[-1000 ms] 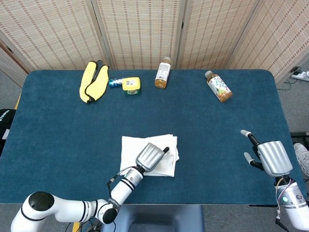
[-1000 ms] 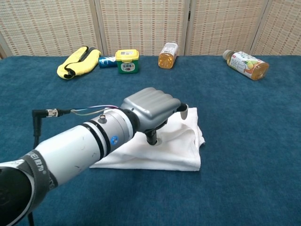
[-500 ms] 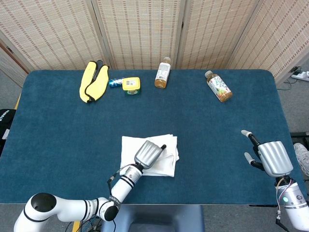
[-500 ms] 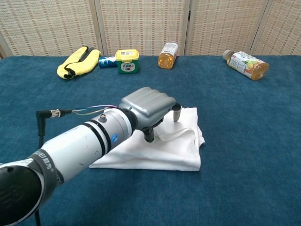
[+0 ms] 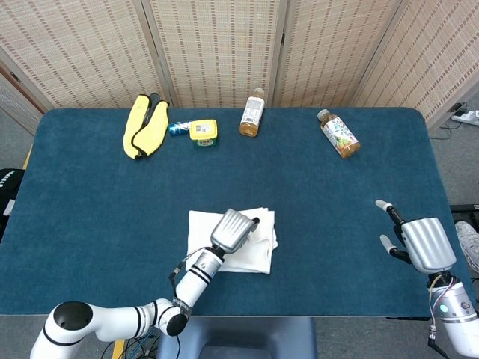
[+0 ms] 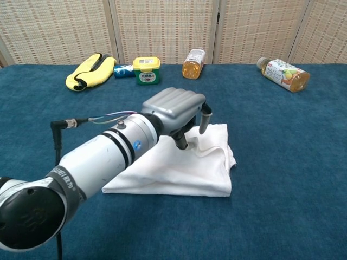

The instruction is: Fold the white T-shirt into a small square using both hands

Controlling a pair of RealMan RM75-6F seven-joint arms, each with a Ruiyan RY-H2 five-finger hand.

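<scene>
The white T-shirt [image 5: 200, 230] lies folded into a rough square on the blue table, near the front edge at the middle. My left hand [image 5: 232, 230] hovers low over its right half, fingers bent downward and apart. In the chest view the left hand [image 6: 176, 108] has its thumb tip touching the T-shirt [image 6: 173, 173] beside a small raised wrinkle, while one finger hangs just over the far edge. No cloth is lifted. My right hand [image 5: 420, 241] sits far to the right above bare table, fingers spread, holding nothing.
Along the far edge lie a yellow cloth [image 5: 144, 126], a small yellow-lidded jar [image 5: 203, 132], an amber bottle [image 5: 252, 114] and a juice bottle [image 5: 339, 134] on its side. Folding screens stand behind the table.
My left hand has risen slightly and shifted toward the shirt's far edge, its fingers closing somewhat. The wrinkle under it is still raised. The right hand stays put.
</scene>
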